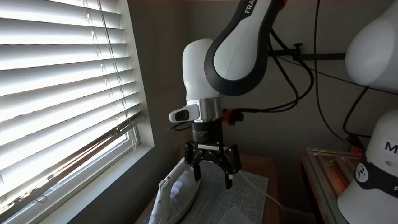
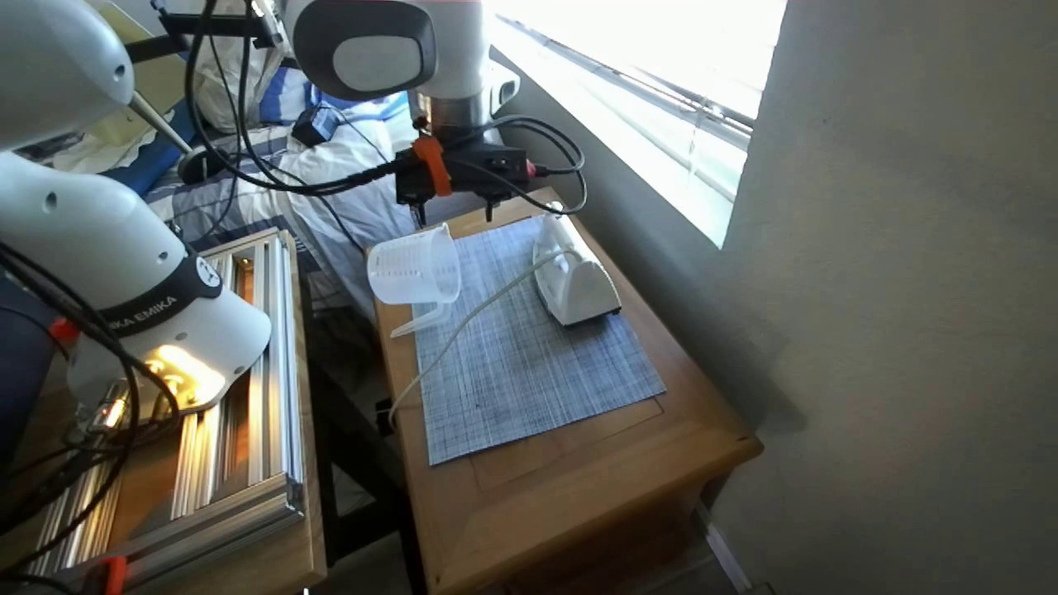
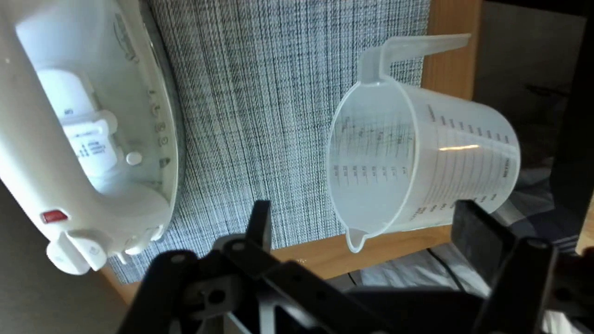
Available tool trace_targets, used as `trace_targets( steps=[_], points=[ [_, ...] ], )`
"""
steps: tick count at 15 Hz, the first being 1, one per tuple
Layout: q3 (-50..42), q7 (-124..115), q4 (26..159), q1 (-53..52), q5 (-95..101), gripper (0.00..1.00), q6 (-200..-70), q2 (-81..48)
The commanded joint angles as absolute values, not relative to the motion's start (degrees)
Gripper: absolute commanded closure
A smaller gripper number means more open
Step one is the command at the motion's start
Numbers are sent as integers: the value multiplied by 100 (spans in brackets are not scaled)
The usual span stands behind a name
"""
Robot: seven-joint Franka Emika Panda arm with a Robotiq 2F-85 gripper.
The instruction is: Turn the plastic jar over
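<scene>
The plastic jar is a translucent measuring jug with a spout and handle. It lies on its side at the table edge, partly on the mat, its mouth facing the iron. In the wrist view the jar shows its open rim at the left and its handle at the top. In an exterior view only a whitish part of the jar shows at the bottom edge. My gripper is open and empty, pointing down above the table. It also shows in an exterior view and the wrist view, apart from the jar.
A white iron lies on the grey mat on the window side, and its cord runs across the mat. The wooden table stands against the wall. A bed adjoins the jar's side.
</scene>
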State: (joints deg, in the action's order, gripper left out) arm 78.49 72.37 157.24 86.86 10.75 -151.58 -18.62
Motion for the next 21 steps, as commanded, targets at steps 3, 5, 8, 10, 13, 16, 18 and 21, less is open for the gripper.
trace_targets(
  steps=[3, 5, 8, 10, 13, 16, 18, 21],
  points=[
    [8524, 5907, 15725, 9461, 815, 0, -14520, -1589],
    [8640, 5355, 15727, 9633, 853, 0, -14287, -1620],
    [8542, 5331, 15730, 9583, 1003, 0, -14276, -1754],
    [8575, 5190, 15730, 9614, 1001, 0, -14221, -1754],
    [8579, 5142, 15730, 9615, 997, 0, -14210, -1754],
    [8390, 5102, 15730, 9558, 1001, 0, -14191, -1732],
    [8199, 5084, 15733, 9600, 907, 0, -14123, -1976],
    [7774, 4855, 15739, 9589, 764, 0, -14070, -2226]
  ],
)
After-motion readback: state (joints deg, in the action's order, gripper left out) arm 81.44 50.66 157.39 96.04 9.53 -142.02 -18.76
